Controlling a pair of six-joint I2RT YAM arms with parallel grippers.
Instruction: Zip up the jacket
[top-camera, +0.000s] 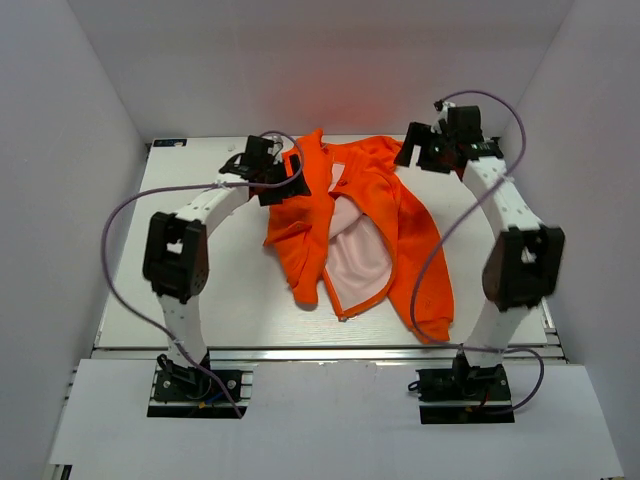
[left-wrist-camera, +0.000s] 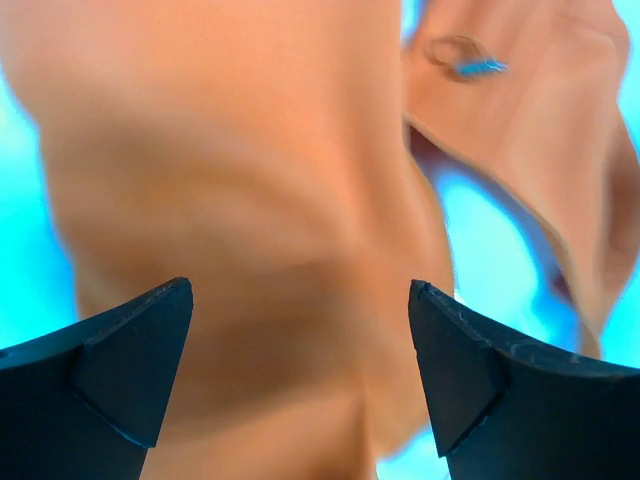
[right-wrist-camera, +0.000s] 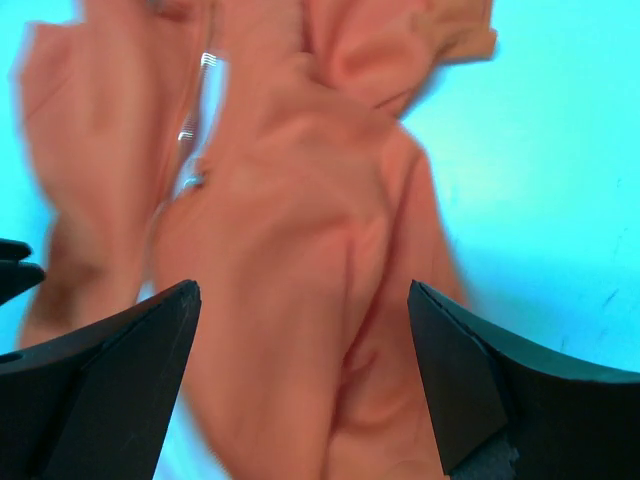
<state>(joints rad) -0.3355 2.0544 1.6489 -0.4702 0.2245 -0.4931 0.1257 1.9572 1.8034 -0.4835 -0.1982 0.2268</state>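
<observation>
The bright orange jacket (top-camera: 390, 215) lies crumpled in the middle of the table, its front open and the pale lining (top-camera: 355, 262) showing. My left gripper (top-camera: 283, 177) hangs open at the jacket's upper left edge; in the left wrist view orange fabric (left-wrist-camera: 260, 200) fills the space below the open fingers (left-wrist-camera: 300, 300). My right gripper (top-camera: 420, 152) hangs open at the jacket's upper right. In the right wrist view the fabric (right-wrist-camera: 300, 260) and some zipper teeth (right-wrist-camera: 195, 130) lie below the open fingers (right-wrist-camera: 305, 300). Neither gripper holds anything.
The white table (top-camera: 230, 290) is boxed in by pale walls at the back and both sides. Each arm has a purple cable (top-camera: 120, 230) looping beside it. One sleeve (top-camera: 430, 290) reaches toward the near right edge.
</observation>
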